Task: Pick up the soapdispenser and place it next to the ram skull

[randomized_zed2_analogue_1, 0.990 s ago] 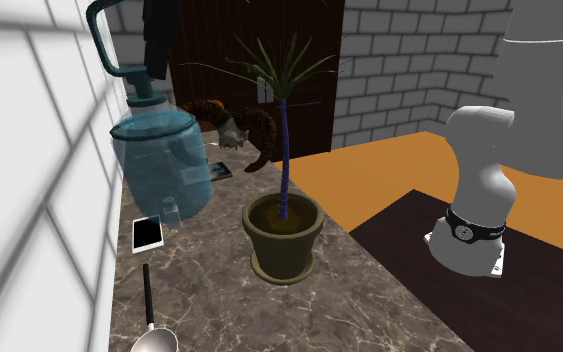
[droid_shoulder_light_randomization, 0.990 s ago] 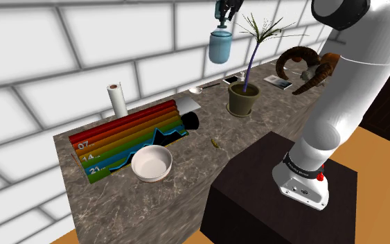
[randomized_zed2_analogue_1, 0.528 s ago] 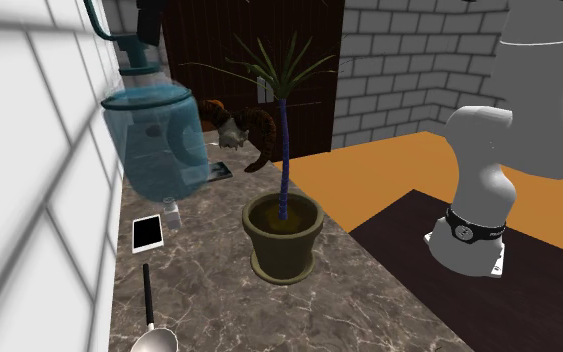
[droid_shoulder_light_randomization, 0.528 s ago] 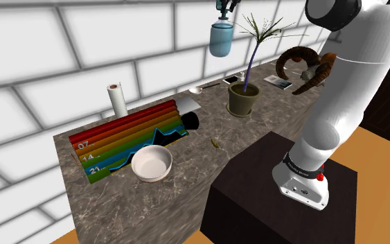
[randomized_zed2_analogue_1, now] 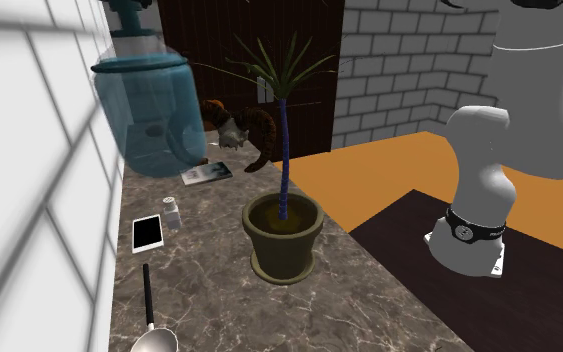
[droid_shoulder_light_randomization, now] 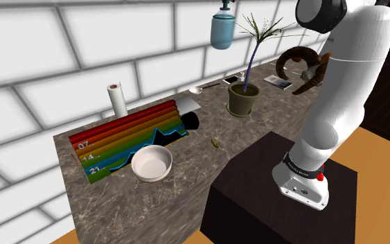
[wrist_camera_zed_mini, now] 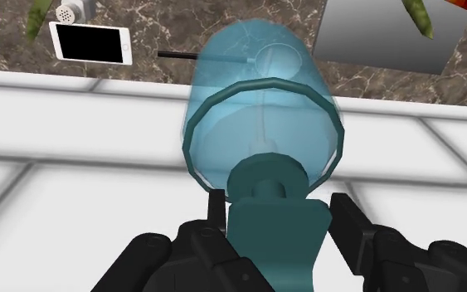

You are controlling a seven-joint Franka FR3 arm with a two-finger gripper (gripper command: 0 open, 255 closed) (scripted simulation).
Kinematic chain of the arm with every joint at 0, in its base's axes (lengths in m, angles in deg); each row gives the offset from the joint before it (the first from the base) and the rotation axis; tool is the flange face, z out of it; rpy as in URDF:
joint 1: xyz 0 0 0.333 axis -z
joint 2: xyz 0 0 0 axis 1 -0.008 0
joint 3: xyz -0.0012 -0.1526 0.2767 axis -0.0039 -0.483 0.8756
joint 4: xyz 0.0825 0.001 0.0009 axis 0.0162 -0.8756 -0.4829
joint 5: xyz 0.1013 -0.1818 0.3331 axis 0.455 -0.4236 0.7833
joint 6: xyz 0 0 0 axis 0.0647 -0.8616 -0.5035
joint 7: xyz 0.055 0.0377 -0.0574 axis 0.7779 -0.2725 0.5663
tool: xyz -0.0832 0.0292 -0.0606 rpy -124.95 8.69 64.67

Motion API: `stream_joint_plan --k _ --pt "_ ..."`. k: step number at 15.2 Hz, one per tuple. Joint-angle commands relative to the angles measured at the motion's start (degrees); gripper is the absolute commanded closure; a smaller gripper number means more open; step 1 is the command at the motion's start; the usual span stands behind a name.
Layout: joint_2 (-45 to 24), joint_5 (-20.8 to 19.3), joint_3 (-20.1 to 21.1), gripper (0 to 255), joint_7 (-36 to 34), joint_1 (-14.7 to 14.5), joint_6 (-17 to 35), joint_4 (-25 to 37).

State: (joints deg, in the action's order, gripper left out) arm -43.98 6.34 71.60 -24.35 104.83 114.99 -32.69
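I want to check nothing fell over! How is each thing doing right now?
soap dispenser: upright, up in the air, held by its pump top
pincer: shut on the soap dispenser
potted plant: standing upright on the counter
paper roll: standing on end
bowl: right way up, empty
phone: lying flat
ram skull: resting on the counter

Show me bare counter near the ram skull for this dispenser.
Bare counter lies between the plant pot and the ram skull, beside the booklet. The wall side is crowded: phone, shaker, spoon. The pincer holds the soap dispenser aloft.
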Motion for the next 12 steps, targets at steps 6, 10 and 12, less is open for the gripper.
stream_joint_plan --k 6,10,12 --pt "8.8 -0.8 -2.1 255 5.6 2.4 0.8 -9.8" --pt "13.4 -1.2 -3.9 255 9.6 4.3 0.6 -14.5" --pt "15.2 -1.3 -4.9 255 11.7 5.3 0.3 -16.2"
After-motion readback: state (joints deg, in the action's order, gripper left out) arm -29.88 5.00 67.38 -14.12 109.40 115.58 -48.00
